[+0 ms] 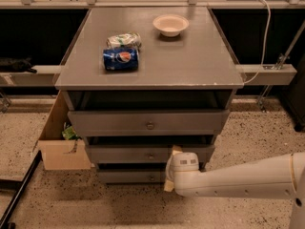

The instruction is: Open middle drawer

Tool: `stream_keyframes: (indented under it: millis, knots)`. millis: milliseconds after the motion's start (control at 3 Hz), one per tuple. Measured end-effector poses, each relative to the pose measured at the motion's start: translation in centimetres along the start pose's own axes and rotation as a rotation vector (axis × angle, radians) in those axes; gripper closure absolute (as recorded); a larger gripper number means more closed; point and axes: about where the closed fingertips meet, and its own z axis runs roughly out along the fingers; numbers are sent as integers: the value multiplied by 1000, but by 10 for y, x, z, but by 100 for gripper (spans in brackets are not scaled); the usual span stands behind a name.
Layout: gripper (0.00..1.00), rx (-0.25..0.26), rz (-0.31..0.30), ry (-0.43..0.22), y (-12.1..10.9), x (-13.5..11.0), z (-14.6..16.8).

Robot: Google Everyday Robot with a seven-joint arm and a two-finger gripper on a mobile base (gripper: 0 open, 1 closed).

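The middle drawer [128,154] is a grey flat front with a small round knob [150,156], between a wider drawer [119,123] above and a smaller one [124,176] below. My gripper [172,168] is at the end of the white arm [238,178], which reaches in from the right. It sits at the right part of the middle drawer's front, just right of the knob and partly over the lowest drawer. The wrist hides how it meets the drawer.
On the cabinet top [190,61] lie a blue can [120,59], a crumpled bag [124,40] and a beige bowl [170,25]. An open cardboard box [59,144] stands on the floor at the cabinet's left. A dark bar [19,190] lies at lower left.
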Motion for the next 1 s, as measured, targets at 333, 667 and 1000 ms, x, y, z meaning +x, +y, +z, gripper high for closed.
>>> stream_keyframes:
  millis: [333, 667, 1000]
  knots:
    - [0, -25, -195, -145, 0, -25, 0]
    - [0, -14, -321, -203, 3, -41, 0]
    - [0, -12, -315, -201, 3, -41, 1]
